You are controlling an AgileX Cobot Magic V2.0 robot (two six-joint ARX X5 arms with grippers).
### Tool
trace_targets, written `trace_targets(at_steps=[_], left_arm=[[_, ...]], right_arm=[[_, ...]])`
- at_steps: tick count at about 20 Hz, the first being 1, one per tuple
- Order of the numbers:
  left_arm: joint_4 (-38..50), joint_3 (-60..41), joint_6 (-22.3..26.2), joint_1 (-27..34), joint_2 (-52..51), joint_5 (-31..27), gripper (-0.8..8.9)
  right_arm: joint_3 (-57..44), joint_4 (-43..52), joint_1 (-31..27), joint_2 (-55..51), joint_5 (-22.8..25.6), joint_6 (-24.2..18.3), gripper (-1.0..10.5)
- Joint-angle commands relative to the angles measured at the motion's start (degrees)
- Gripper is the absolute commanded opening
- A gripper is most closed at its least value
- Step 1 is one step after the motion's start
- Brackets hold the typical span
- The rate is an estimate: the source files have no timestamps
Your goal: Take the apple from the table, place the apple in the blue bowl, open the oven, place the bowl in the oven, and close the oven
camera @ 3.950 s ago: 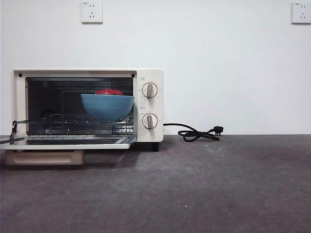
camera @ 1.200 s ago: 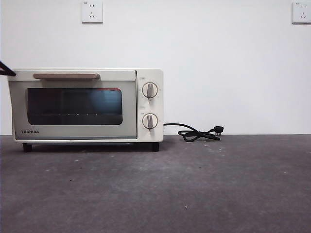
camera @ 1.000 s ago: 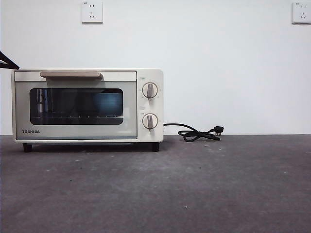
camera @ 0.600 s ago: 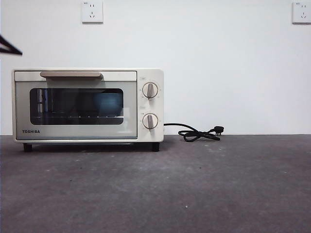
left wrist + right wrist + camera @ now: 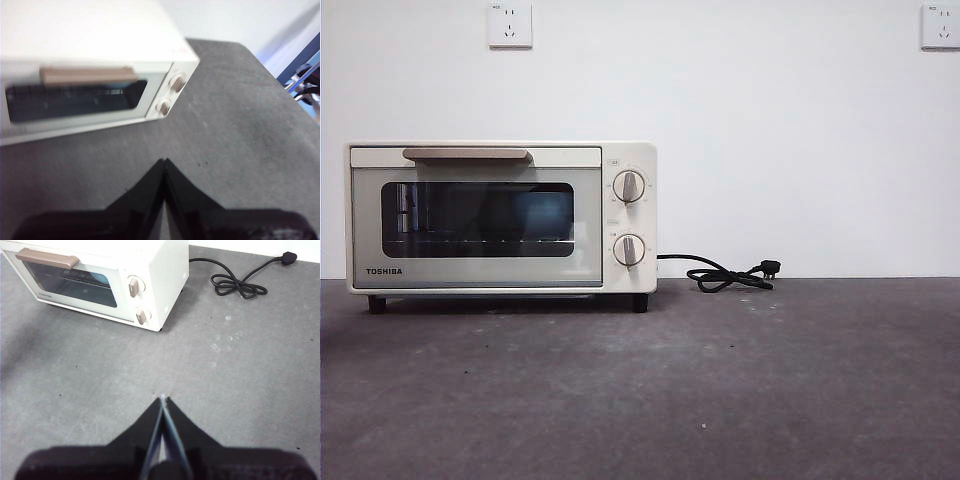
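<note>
The cream oven [image 5: 500, 217] stands at the left of the table [image 5: 720, 380] with its door shut and the beige handle [image 5: 466, 154] at the top. Through the dark glass a patch of the blue bowl [image 5: 543, 212] shows inside; the apple is hidden. The oven [image 5: 90, 75] fills the far part of the left wrist view, and my left gripper [image 5: 164, 162] hangs shut and empty well above the table in front of it. My right gripper [image 5: 163, 400] is shut and empty over bare table, off to the side of the oven [image 5: 107, 277].
The black cord and plug [image 5: 730, 274] lie coiled on the table beside the oven, against the white wall; the cord [image 5: 240, 282] also shows in the right wrist view. Two wall sockets [image 5: 510, 24] sit high on the wall.
The oven door went from open, with bowl and apple on the rack, to shut. A black gripper tip at the left edge rose and left the front view.
</note>
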Motion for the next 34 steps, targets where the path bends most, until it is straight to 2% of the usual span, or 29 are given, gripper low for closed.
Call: trace_targets(at_steps=[1,5,7,9,11,13,16,17,19,23,27,29,34], left_arm=[[-0.15,0.09,2.19,-0.20,-2.97,-0.02,-0.04],[0.63,0.11,2.89,-0.17,-4.63,-0.20,-0.04],[1.01,0.07,6.49,-0.42,-3.93,-2.08,-0.04],[0.04,-0.90,13.42,-1.95,-3.78,-6.03,-0.04],[10.40,-7.21,16.96,-4.94,-6.19,-9.86,-0.04],[27.17,-19.71,17.31,-7.34,-11.87,-12.79,-0.04],[49.77,-41.75,14.21,-9.53,-22.25,-13.60,-0.04],[54.31,-47.84,12.57,-9.99,-25.68,-15.74,-0.04],[58.16,-57.02,9.79,-10.99,-32.26,-23.04,-0.04],[55.89,-65.02,8.17,-11.96,-42.42,-30.21,-0.04],[42.97,-65.79,7.98,-12.24,-48.87,-35.76,-0.04],[39.10,-65.79,6.86,-12.31,-48.92,-36.02,-0.04],[39.82,-65.72,6.49,-12.33,-48.11,-35.56,-0.04]], right_arm=[[-0.57,0.55,0.00,0.07,0.07,0.61,0.0],[-0.57,0.55,0.00,0.07,0.07,0.61,0.0],[-0.57,0.55,0.00,0.07,0.04,0.61,0.0],[-0.57,0.55,0.00,0.07,0.04,0.61,0.0],[-0.57,0.55,0.00,0.07,0.07,0.61,0.0],[-0.57,0.55,0.00,0.09,0.07,0.61,0.0],[-0.57,0.55,0.00,0.07,0.07,0.61,0.0],[-0.57,0.55,0.00,0.09,0.07,0.61,0.0],[-0.57,0.55,0.00,0.09,0.04,0.61,0.0],[-0.57,0.55,0.00,0.09,0.07,0.61,0.0],[-0.57,0.55,0.00,0.09,0.04,0.61,0.0],[-0.57,0.55,0.00,0.07,0.04,0.61,0.0],[-0.57,0.55,-0.02,0.09,0.48,0.59,0.0]])
